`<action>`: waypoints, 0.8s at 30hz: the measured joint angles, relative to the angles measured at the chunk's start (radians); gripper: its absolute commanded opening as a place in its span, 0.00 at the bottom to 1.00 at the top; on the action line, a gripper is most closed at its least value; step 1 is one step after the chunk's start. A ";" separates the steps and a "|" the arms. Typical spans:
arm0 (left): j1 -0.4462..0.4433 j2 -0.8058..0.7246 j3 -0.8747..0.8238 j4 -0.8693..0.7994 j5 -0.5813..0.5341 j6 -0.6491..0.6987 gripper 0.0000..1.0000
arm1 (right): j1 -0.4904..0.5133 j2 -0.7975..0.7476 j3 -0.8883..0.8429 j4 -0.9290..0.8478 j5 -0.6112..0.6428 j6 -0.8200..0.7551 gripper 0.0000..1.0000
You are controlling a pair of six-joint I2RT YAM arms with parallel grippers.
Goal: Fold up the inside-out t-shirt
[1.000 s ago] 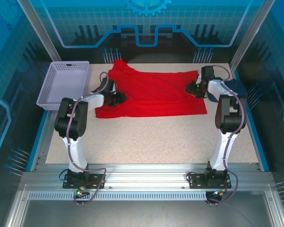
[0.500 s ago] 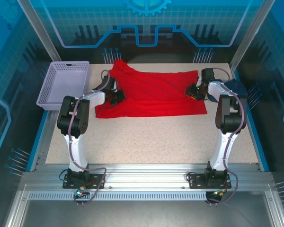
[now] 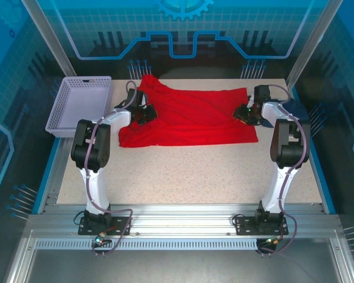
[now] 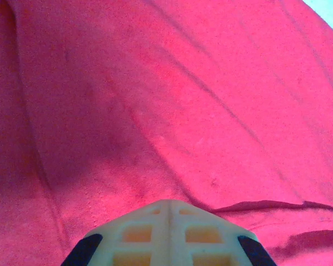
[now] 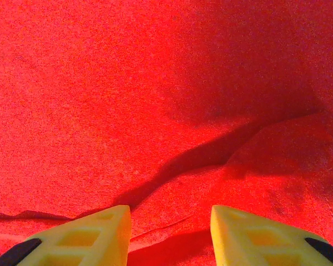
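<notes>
Left pincer (image 4: 166,206) now shut empty above t-shirt (image 3: 194,121), lengthwise left-right

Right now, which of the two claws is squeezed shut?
The left gripper: its fingers meet, with nothing between them, above the red shirt. The right gripper's fingers stand apart over the cloth.

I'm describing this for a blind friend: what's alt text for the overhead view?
A red t-shirt lies spread on a table, the left gripper and right gripper at its side edges. A lavender basket sits far left.
</notes>
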State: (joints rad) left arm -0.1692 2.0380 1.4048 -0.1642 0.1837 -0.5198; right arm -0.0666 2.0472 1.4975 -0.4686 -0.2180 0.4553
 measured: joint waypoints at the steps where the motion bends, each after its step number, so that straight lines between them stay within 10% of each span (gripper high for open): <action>1: -0.001 -0.008 -0.008 -0.005 -0.018 0.006 0.19 | 0.000 -0.005 -0.002 0.000 0.000 0.000 0.43; 10: -0.013 -0.050 -0.100 -0.051 -0.095 0.033 0.46 | 0.000 -0.011 -0.006 0.015 -0.001 0.000 0.43; 24: -0.039 -0.038 -0.100 -0.071 -0.101 0.051 0.20 | 0.000 -0.011 -0.018 0.023 -0.001 0.000 0.43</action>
State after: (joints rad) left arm -0.2077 2.0003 1.3045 -0.2348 0.0826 -0.4683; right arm -0.0666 2.0361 1.4796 -0.4458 -0.2188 0.4557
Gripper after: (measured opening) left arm 0.216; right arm 0.425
